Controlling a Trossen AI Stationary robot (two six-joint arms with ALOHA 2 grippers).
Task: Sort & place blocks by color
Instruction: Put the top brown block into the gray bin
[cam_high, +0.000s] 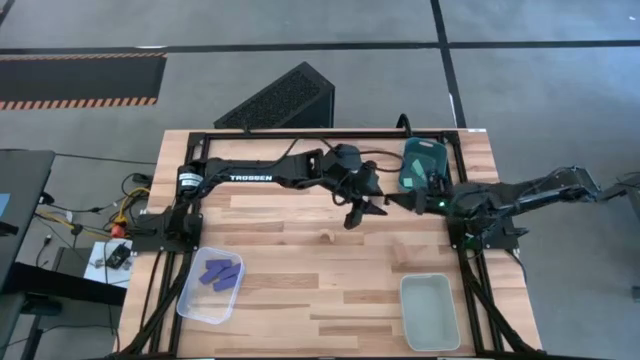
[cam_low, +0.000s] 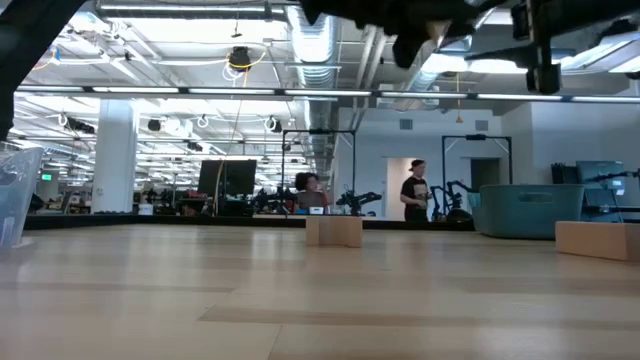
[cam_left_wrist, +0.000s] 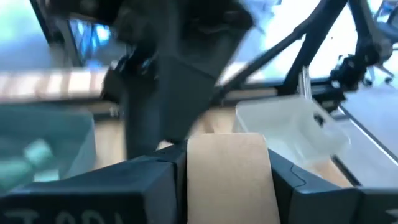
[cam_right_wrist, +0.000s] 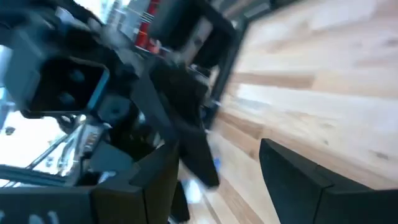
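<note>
My left gripper hovers over the middle of the table, shut on a tan wooden block. My right gripper is open with nothing between its fingers, and it sits beside the dark teal bin at the far edge. Several blue-purple bars lie in the clear bin at the near left. A tan arch lies flat on the table. Another tan block lies flat at the right. A light teal cube rests inside the teal bin. My left gripper pinches the tan wooden block between its two fingers, which sit on two opposite side faces. The block is lifted clear of the table. How far back it reaches between the fingers does not show.
A second, pale teal bin stands at the near right of the wooden table. A black perforated box lies beyond the far edge. People stand in the room behind the table.
</note>
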